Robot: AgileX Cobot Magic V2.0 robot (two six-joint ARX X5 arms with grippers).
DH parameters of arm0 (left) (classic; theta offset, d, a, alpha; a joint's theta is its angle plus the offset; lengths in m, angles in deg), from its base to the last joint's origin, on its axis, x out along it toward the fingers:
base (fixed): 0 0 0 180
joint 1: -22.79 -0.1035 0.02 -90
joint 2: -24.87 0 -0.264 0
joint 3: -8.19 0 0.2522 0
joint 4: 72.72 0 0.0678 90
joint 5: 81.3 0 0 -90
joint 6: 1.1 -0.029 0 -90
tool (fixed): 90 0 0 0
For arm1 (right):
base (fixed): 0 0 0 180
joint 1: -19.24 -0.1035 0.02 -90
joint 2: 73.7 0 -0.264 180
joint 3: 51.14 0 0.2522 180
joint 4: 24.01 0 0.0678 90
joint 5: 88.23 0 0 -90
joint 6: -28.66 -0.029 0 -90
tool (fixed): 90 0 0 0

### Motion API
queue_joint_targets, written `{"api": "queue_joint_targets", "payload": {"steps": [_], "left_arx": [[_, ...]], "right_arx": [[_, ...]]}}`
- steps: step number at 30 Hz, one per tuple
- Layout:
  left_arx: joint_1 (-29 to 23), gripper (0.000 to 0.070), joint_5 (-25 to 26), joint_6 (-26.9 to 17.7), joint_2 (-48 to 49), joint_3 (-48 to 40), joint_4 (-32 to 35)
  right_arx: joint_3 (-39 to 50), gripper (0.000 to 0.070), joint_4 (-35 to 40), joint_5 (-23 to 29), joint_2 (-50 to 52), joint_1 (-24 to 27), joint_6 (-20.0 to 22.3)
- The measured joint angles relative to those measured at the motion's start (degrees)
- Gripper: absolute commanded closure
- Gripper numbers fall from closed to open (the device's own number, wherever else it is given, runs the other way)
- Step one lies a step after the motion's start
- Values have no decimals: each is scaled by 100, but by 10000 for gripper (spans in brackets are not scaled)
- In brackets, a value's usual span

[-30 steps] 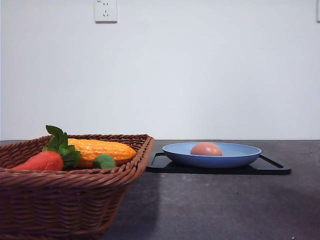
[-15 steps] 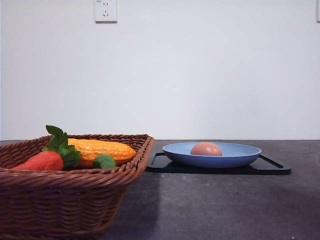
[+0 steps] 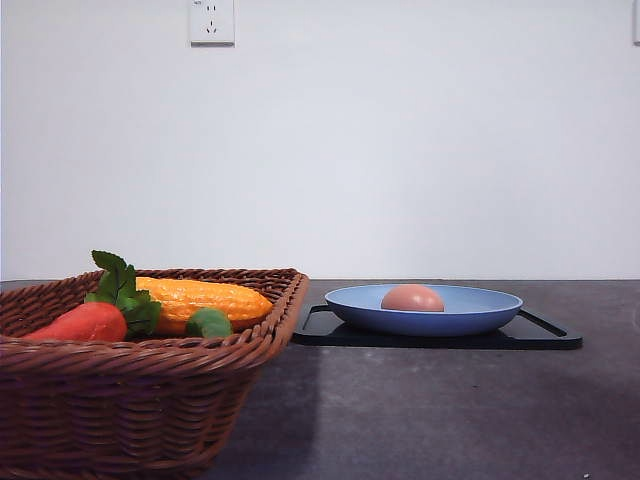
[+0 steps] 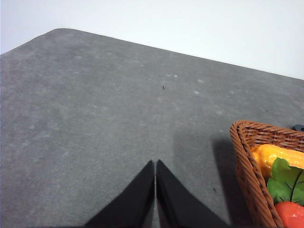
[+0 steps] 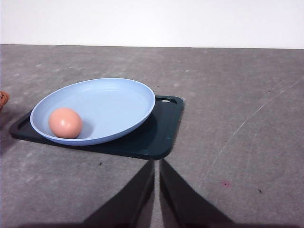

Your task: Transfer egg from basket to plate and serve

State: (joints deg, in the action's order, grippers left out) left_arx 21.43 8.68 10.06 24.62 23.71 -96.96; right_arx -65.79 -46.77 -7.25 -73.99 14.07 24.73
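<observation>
Front view puts the basket (image 3: 140, 390) nearest, at the near left of the grey table (image 3: 430, 420), its braided rim running across the lower left of the picture. Inside it lie a carrot (image 3: 82, 322) with green leaves, a corn cob (image 3: 205, 298) behind the carrot, and a small green piece (image 3: 209, 323) beside the cob; what that green piece is cannot be told. Farther back and to the right, just beyond the basket's far corner, a black tray (image 3: 545, 336) lies flat on the table and carries the plate (image 3: 470, 312). The egg (image 3: 412, 298) sits in the plate, toward its left side, clear of the basket. Behind everything stands a white wall with a socket (image 3: 211, 21) high up. From the left wrist camera, the left gripper (image 4: 155, 164) hangs over bare table with its two dark fingers pressed together, holding nothing; one corner of the basket (image 4: 247, 156) shows beside it, with the cob (image 4: 278, 157), leaves and a bit of carrot (image 4: 293, 213) inside. From the right wrist camera, the right gripper (image 5: 156, 164) has its fingers nearly touching, only a thin slit between them, and grips nothing; just beyond its tips lies the tray (image 5: 159, 135), with the plate (image 5: 114, 102) on it and the egg (image 5: 65, 122) resting inside near the rim.
</observation>
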Motion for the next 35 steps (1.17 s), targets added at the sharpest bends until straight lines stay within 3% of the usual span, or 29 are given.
{"api": "queue_joint_targets", "payload": {"steps": [35], "left_arx": [[0,700,-1,0,0,0,0]], "right_arx": [[0,700,0,0,0,0,0]]}}
